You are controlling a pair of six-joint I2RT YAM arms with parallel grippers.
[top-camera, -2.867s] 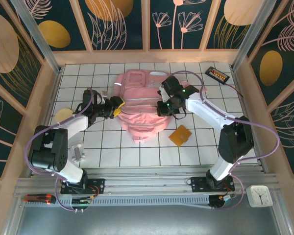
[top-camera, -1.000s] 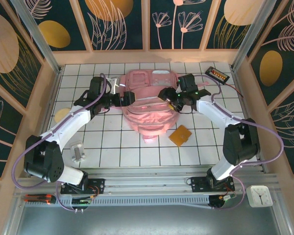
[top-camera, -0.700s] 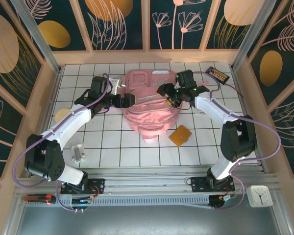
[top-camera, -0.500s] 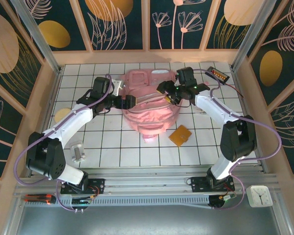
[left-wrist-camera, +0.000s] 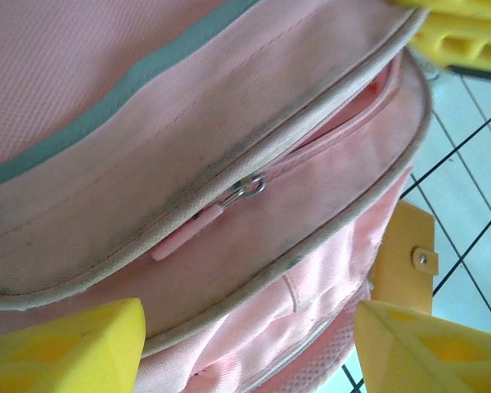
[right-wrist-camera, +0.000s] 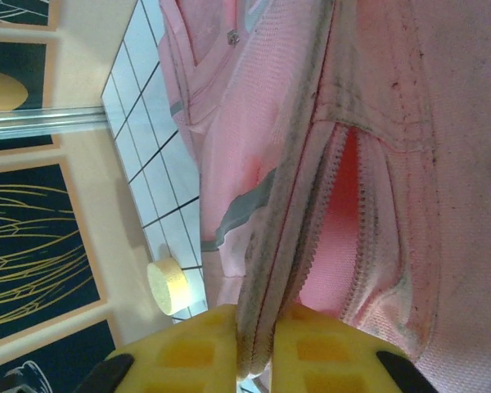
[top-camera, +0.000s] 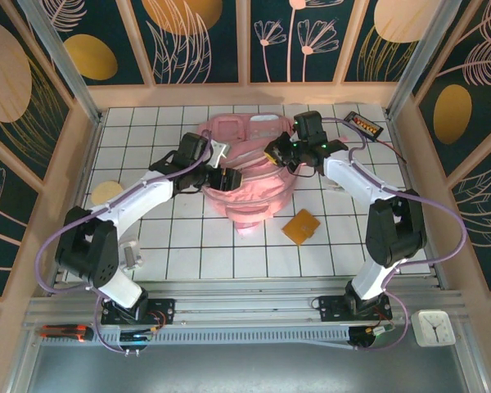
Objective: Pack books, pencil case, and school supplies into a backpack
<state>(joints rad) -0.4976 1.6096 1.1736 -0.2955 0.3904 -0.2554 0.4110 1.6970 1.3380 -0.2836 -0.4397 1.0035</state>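
1. The backpack [top-camera: 254,196], bright pink with silver-grey trim, is being supported by the white tiled tabletop [top-camera: 188,246], bunched up between the two arms. In the left wrist view a zip is being shown along a soiled seam. Its metal slider [left-wrist-camera: 250,186] and pink pull tab [left-wrist-camera: 186,235] are lying against the fabric, and the zip is standing undone on one side of the slider.

2. The right gripper [top-camera: 276,155] is being held at the far right side of the backpack, clamped tight. In the right wrist view a rim of the backpack's fabric is being pinched between its yellow fingers [right-wrist-camera: 188,356], beside a gaping zip opening [right-wrist-camera: 344,221] lined in a brighter pink.

3. The left gripper [top-camera: 227,178] is being held over the left side of the backpack with its jaws parted. In the left wrist view its yellow fingers [left-wrist-camera: 65,348] are being held well apart with backpack fabric lying between them, and nothing is being clamped.

4. The orange square pad [top-camera: 301,226] is being carried flat by the tabletop, near the backpack's near right corner.

5. The pale yellow disc [top-camera: 106,192] is being carried by the tabletop, well to the left of the backpack.

6. The black gadget with red marks [top-camera: 364,124] is being carried by the tabletop, beyond the backpack's far right.
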